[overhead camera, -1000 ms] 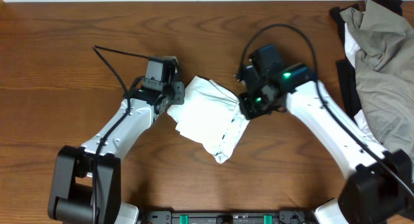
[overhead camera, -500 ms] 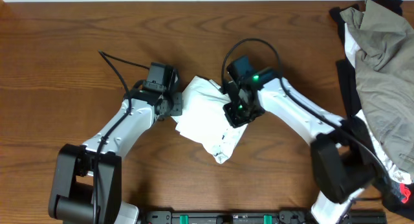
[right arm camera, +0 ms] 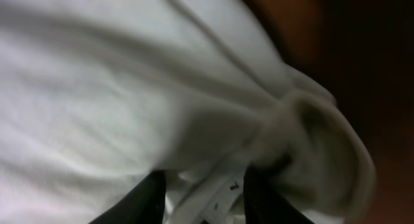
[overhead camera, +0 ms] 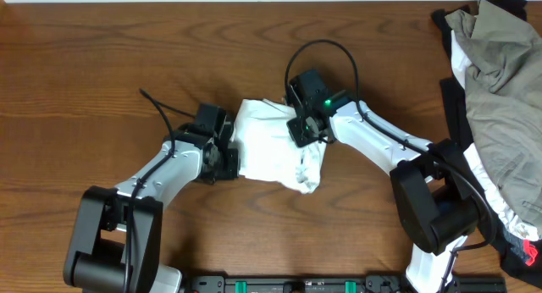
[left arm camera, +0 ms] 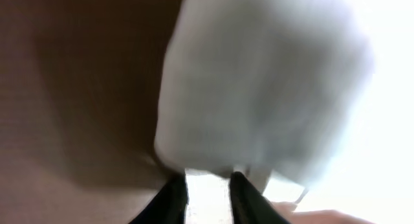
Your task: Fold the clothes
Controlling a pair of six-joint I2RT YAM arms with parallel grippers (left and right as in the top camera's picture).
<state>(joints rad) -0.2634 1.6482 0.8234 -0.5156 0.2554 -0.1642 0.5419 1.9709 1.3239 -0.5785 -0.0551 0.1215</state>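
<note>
The white T-shirt [overhead camera: 269, 147] lies as a crumpled, partly folded bundle in the middle of the wooden table. My left gripper [overhead camera: 229, 155] is at the bundle's left edge, and the left wrist view shows white fabric [left arm camera: 259, 88] between its partly open fingers [left arm camera: 208, 180]. My right gripper [overhead camera: 303, 129] is on the bundle's upper right part. In the right wrist view its fingers [right arm camera: 204, 184] are open around a bunched fold with a seam of the shirt [right arm camera: 129, 88]. The black print is mostly hidden.
A heap of other clothes sits at the table's right edge: an olive-grey garment [overhead camera: 500, 81] on top, a black garment [overhead camera: 450, 98] and white cloth [overhead camera: 461, 58] under it. Bare wood [overhead camera: 85, 64] lies to the left and front.
My right gripper moved left onto the shirt's upper right part. My left gripper moved toward the front. The bundle turned and drew together into a more compact shape.
</note>
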